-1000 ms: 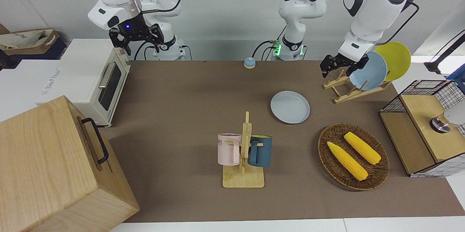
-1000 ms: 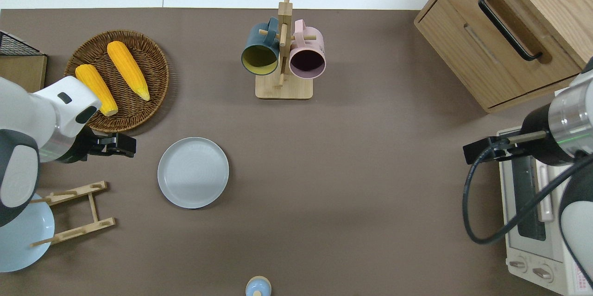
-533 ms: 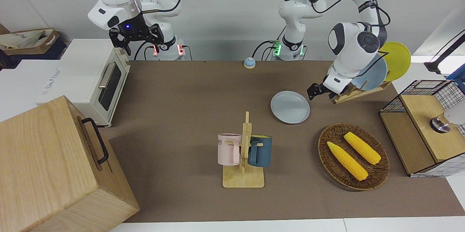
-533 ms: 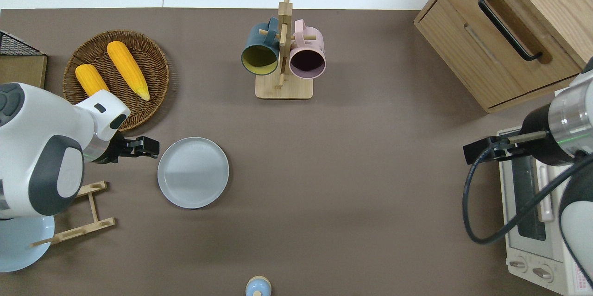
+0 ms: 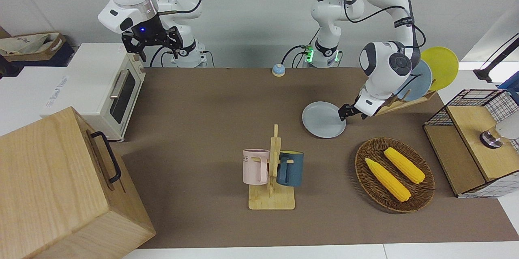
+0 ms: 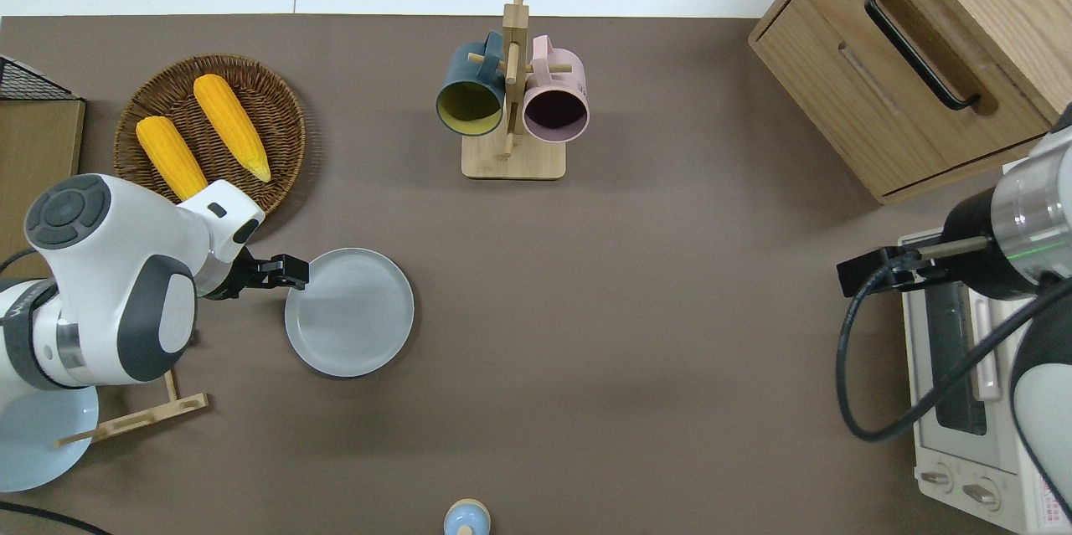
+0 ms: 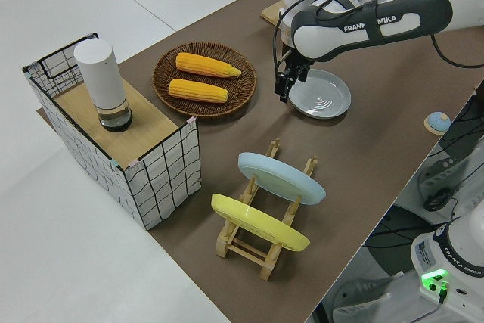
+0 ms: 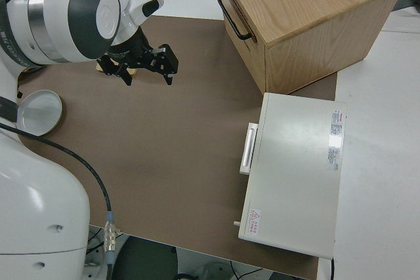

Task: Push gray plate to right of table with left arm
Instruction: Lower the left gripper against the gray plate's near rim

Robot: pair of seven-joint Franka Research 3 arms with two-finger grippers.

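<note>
- gray plate (image 6: 350,313): round, pale gray, plain, shallow raised rim; flat on table (image 6: 636,334), between mug rack and plate rack (image 5: 395,103)
- left gripper (image 6: 295,271) at plate's rim toward left arm's end; finger spread: wide
- right arm parked, fingers wide apart

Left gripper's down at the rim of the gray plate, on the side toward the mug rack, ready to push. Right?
Not quite. The left gripper is at the rim of the gray plate, but on the side toward the wicker basket and plate rack, away from the mug rack. The overhead view shows it.
</note>
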